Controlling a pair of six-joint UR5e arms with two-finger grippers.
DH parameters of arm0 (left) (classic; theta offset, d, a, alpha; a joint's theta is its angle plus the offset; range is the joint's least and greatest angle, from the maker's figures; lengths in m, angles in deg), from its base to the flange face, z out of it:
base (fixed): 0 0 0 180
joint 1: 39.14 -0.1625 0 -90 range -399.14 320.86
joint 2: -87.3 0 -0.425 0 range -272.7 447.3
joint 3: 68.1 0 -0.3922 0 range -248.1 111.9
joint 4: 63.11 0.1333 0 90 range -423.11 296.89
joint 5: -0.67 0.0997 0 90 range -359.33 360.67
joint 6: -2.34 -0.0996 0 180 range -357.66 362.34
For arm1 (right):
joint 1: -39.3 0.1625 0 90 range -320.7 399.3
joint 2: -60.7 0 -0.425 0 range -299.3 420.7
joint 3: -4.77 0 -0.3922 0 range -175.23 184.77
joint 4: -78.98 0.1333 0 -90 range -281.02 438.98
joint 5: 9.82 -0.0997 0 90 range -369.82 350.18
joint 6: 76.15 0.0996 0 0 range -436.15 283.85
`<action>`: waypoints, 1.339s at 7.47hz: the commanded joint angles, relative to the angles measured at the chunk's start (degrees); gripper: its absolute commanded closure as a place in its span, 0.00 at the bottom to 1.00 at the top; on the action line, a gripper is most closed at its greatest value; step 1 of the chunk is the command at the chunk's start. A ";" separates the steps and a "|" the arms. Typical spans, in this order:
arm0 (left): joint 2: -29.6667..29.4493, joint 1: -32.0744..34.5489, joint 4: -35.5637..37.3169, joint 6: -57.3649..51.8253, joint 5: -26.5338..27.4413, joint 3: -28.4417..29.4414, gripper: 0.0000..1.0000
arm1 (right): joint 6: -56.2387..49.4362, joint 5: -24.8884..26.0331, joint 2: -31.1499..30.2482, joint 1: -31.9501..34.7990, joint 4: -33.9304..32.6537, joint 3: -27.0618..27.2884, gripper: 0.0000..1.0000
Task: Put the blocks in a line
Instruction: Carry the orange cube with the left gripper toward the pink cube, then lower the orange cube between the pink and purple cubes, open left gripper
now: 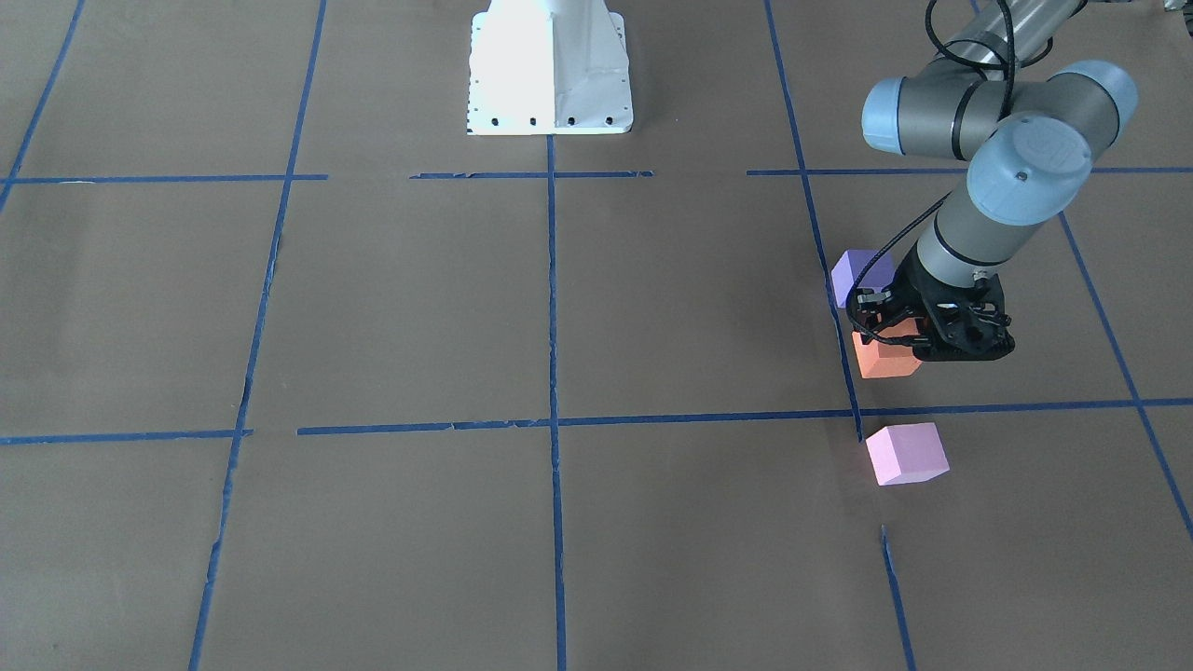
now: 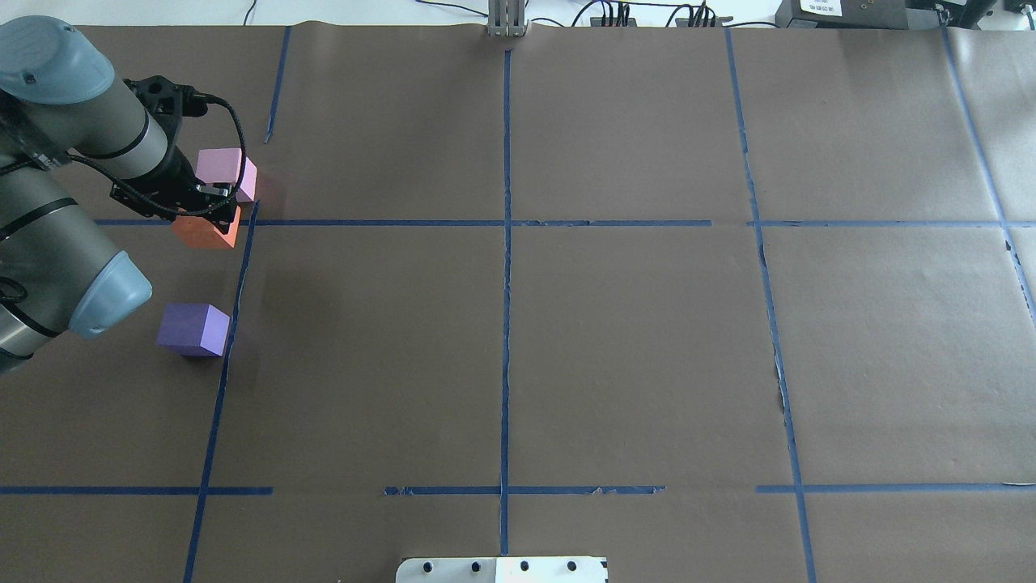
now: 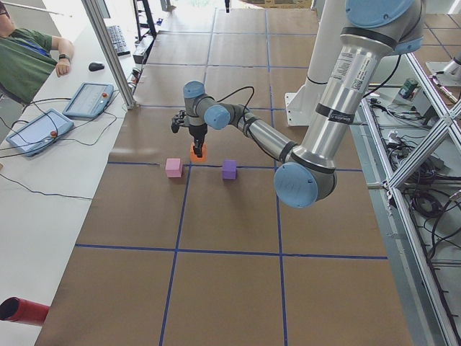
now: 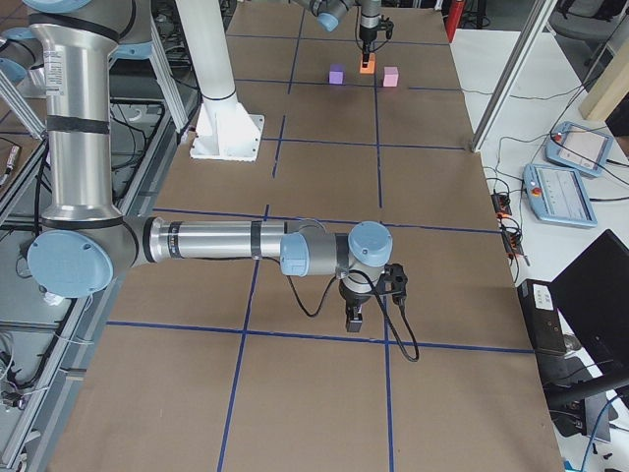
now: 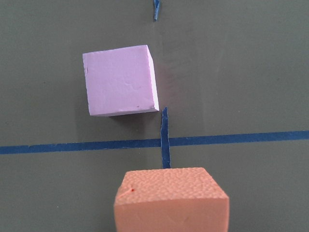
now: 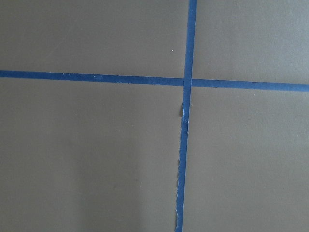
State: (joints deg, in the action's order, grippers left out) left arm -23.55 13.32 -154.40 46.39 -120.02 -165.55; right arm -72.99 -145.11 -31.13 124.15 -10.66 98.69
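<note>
The orange block (image 1: pixel 885 359) is between the purple block (image 1: pixel 859 275) and the pink block (image 1: pixel 906 454), roughly along a blue tape line. My left gripper (image 1: pixel 902 328) stands right over the orange block with its fingers on either side of it, shut on it above the table. In the left wrist view the orange block (image 5: pixel 171 200) is close at the bottom, with the pink block (image 5: pixel 120 79) beyond the tape cross. My right gripper (image 4: pixel 354 320) shows only in the exterior right view and at the top edge of the left view, low over bare table; I cannot tell whether it is open or shut.
The white robot base (image 1: pixel 550 75) stands at the table's middle edge. Blue tape lines (image 2: pixel 506 243) divide the brown table cover into squares. An operator (image 3: pixel 25 58) and tablets (image 3: pixel 86 99) are at a side desk beyond the blocks.
</note>
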 commanded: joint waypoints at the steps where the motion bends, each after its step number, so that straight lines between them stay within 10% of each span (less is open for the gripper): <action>1: 0.28 -0.42 -0.20 -0.36 -0.07 1.90 1.00 | 0.00 -0.07 -0.01 -0.03 0.00 0.04 0.00; 10: 0.54 -0.51 -6.00 -1.25 -1.65 7.37 1.00 | 0.00 0.02 -0.02 0.05 0.00 -0.05 0.00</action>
State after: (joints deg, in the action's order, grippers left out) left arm -23.01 12.85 -160.40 45.21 -121.25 -158.22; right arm -72.99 -145.10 -31.14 124.18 -10.67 98.65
